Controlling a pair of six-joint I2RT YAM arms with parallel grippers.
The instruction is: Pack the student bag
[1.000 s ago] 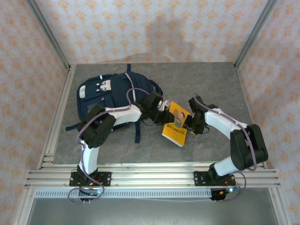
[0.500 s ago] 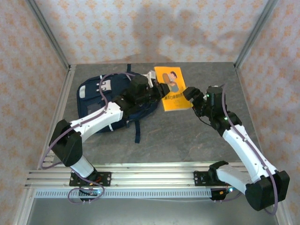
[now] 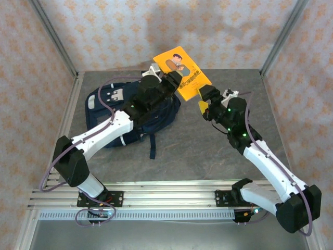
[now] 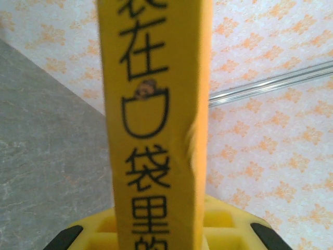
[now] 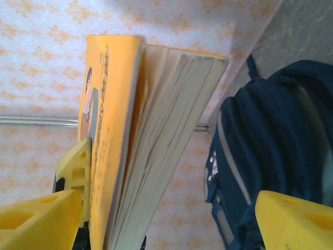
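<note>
Navy bag [image 3: 95, 117] with grey stripes and white patches lies flat on tabletop [image 3: 208, 151]; left pincer [image 3: 170, 79] grasps book [image 3: 183, 66], right pincer [image 3: 206, 99] released

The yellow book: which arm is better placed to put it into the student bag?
Left. The left gripper is shut on the yellow book close to the student bag; the right gripper stands open.

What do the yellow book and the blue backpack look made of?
The book: paper, with a smooth yellow card cover. The right wrist view shows a thin cover over fanned cream pages, so it is likely a paperback. The backpack: matte navy fabric, probably nylon or polyester. It lies slack and has grey stripes that may be reflective.
</note>
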